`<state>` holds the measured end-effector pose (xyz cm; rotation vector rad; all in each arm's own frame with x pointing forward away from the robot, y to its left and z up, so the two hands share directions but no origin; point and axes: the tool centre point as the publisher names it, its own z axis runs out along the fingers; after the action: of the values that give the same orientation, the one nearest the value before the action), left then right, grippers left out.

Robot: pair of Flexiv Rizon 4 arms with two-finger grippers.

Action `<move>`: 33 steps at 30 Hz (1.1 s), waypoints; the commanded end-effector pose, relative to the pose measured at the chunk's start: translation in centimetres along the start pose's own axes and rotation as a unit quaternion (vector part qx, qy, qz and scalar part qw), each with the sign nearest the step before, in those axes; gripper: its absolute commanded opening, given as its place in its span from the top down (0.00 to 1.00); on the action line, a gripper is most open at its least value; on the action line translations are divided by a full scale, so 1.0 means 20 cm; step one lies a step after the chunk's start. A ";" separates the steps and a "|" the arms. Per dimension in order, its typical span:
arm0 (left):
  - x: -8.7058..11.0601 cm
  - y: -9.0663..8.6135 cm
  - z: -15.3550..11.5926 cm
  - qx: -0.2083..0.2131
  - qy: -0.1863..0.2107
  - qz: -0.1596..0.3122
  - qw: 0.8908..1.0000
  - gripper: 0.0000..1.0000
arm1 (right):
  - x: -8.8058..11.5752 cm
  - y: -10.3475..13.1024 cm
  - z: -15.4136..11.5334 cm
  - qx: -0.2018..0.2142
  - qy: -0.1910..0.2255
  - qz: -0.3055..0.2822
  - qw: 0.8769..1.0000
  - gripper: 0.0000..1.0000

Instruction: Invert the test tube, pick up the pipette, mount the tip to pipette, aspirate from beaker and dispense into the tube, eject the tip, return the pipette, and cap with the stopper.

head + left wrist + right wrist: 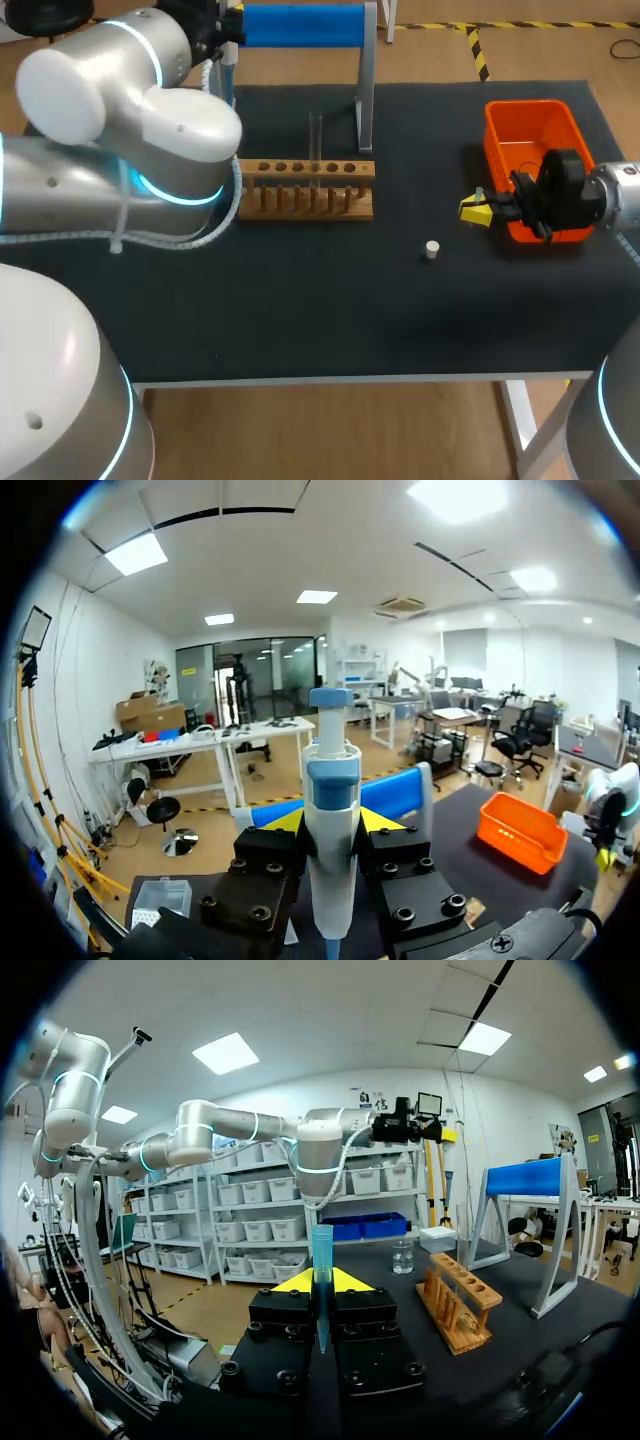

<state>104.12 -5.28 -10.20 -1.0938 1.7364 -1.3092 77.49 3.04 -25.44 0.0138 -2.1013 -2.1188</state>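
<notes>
My left gripper [332, 825] is shut on the white and blue pipette [333, 780], which stands upright between its yellow tips, plunger end up. In the head view this gripper shows at the top edge, at the back left. My right gripper [478, 210] hovers just left of the orange bin, shut on a slim blue pipette tip [322, 1280]. The wooden rack [305, 188] holds a clear test tube [315, 145] upright. A small white stopper [431, 249] lies on the mat in front of the rack, to its right. A glass beaker [402, 1257] stands to the left of the rack.
The orange bin [530, 140] sits at the right side of the table. The blue-topped pipette stand [305, 25] rises behind the rack. A white box [437, 1238] sits beside the beaker. The black mat [300, 300] covers the table.
</notes>
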 end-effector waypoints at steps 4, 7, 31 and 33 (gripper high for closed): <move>0.07 -0.01 -0.36 -0.004 0.144 0.012 0.989 1.00 | 0.00 0.00 0.00 0.001 0.000 0.000 1.000 1.00; 0.07 -0.01 -0.36 -0.004 0.144 0.012 0.989 1.00 | 0.00 0.00 0.00 0.001 0.000 0.000 1.000 1.00; 0.23 -0.06 -0.52 0.024 0.199 0.018 0.980 1.00 | 0.00 0.00 0.00 0.001 0.000 0.000 1.000 1.00; 0.28 -0.08 -0.56 0.035 0.218 0.021 0.975 1.00 | 0.00 0.00 0.00 0.001 0.000 0.000 1.000 1.00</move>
<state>94.10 -7.46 -6.22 -0.8363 1.9720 -1.5593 77.49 3.05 -25.44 0.0139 -2.1013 -2.1187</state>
